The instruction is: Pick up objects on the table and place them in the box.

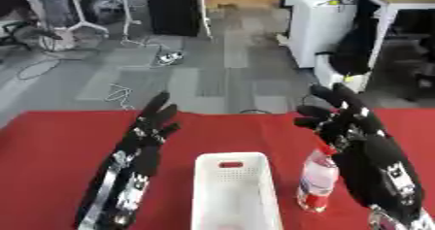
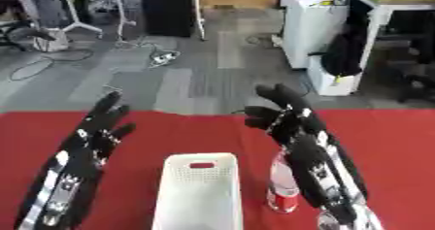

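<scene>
Right hand (image 1: 367, 141), black with silver joints: fingers are spreading upward, straight and apart, closing on nothing. Just beside and below these fingers, toward the robot's left, a clear plastic bottle (image 1: 317, 178) with a red cap and a red band at its base is standing upright on the cloth; whether the palm is touching it cannot be told.

Left hand (image 1: 151, 129), same make: fingers are pointing up and slightly apart, relaxed, holding nothing.

Between the two hands, nearer the robot than either set of fingertips, a white perforated plastic box (image 1: 234, 190), oblong with a slot handle in its far wall, is lying open-topped; nothing can be made out inside.

Under everything, a red tablecloth (image 1: 51, 146) is covering the table. Beyond the fingertips, grey floor (image 1: 212, 73) is stretching away, with a white cabinet (image 1: 319, 25) at the far right and cables (image 1: 119, 93) trailing at the left.
</scene>
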